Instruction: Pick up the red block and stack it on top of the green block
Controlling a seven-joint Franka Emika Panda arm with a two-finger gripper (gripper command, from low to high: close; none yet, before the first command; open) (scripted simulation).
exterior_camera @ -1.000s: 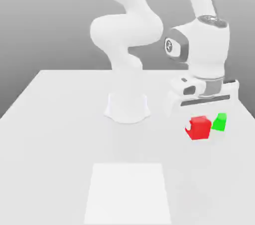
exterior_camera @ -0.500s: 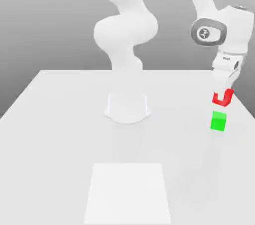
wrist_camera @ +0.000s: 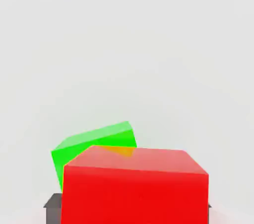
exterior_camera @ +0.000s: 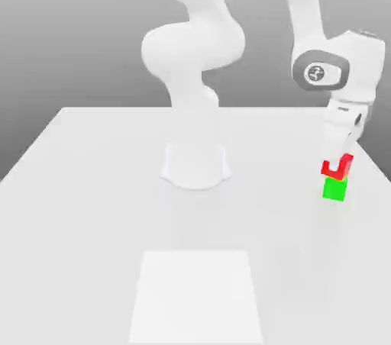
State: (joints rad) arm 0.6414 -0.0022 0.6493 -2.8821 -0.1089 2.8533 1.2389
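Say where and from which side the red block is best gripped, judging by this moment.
By two opposite flat side faces, from straight above, probably. The gripper already holds the red block that way, just over the green block, leaving its underside free to land.

Small matte bright red cube (exterior_camera: 337, 168) held in gripper just above small matte bright green cube (exterior_camera: 334, 189), at table's three o'clock edge.

A plain white worktop (exterior_camera: 92, 206) carries everything. The arm's round white base (exterior_camera: 195, 166) stands on it toward the far edge. The green block (exterior_camera: 334, 190) rests flat on the worktop, well off to the exterior view's right of the base. A paler square patch (exterior_camera: 195, 296) lies nearer the camera than the base.
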